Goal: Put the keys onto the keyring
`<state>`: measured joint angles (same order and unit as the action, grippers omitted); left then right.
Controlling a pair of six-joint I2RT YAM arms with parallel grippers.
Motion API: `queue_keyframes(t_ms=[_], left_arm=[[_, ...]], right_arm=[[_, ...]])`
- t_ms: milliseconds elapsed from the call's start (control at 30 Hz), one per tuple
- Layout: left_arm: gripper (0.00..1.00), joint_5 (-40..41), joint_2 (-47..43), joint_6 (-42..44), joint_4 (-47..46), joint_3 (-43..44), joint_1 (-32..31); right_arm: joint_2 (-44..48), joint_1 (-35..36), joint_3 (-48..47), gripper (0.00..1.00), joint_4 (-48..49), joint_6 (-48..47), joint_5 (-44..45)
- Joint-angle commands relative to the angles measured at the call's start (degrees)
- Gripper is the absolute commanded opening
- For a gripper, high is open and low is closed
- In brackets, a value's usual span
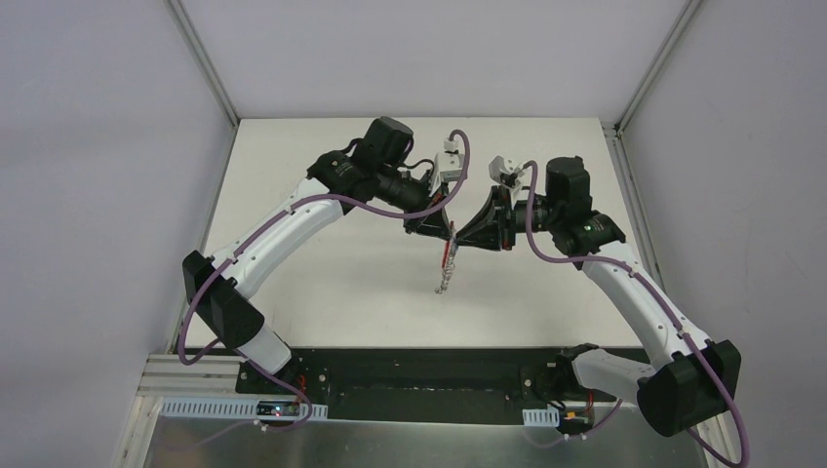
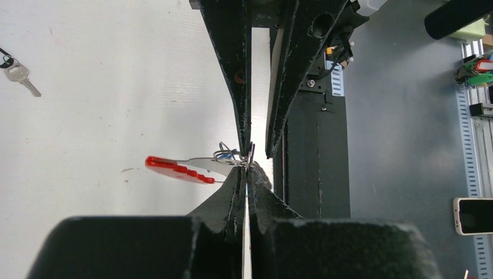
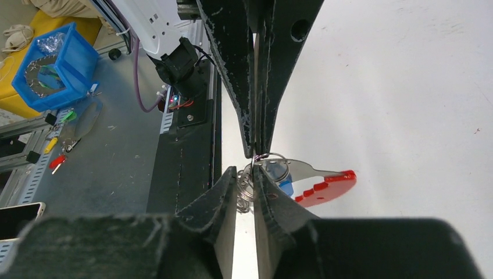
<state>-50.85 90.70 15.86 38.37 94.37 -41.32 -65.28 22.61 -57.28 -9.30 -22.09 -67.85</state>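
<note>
Left wrist view – the left gripper (image 2: 246,173) is closed tight, its tips pinching a thin metal ring of the keyring (image 2: 232,157). The right gripper's tips meet it from the opposite side at the same ring.

Right wrist view – the right gripper (image 3: 244,171) stands narrow, with coiled rings of the keyring between its fingers. Whether they clamp the coil cannot be told.

Both wrist views show the blue-headed key (image 3: 283,185). It sits just beside the rings, partly hidden behind them. Whether it is threaded on is unclear.

The red band (image 2: 179,168) projects sideways from the rings, away from both grippers, clear of the table (image 1: 332,292).

Only the top view shows the chain of small rings (image 1: 444,283) hanging below the keyring's pinched point.

Only the left wrist view shows the silver key (image 2: 21,74), with a dark loop at its head. It lies flat on the table, well apart from the keyring.
</note>
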Motion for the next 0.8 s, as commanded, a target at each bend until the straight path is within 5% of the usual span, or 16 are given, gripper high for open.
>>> queue_keyframes(t_ms=[0,333,667,767], left_arm=[[0.0,-1.9,0.0,-0.7,-2.3,1.6,-0.5],[0.0,-1.1,0.7,-1.2,-2.3,2.0,-0.5],[0.0,-0.4,1.1,-0.4,-1.5,2.7,-0.4],[0.15,-0.8,1.9,-0.5,0.0,4.4,0.5]], right_arm=[[1.2,0.5,-2.2,0.16,1.4,-0.1,-1.4],[0.3,0.7,-2.0,0.0,3.6,2.4,-0.4],[1.5,-0.4,-2.0,0.0,0.5,0.5,4.7],[3.1,-3.0,-1.3,0.0,-0.7,0.1,4.5]])
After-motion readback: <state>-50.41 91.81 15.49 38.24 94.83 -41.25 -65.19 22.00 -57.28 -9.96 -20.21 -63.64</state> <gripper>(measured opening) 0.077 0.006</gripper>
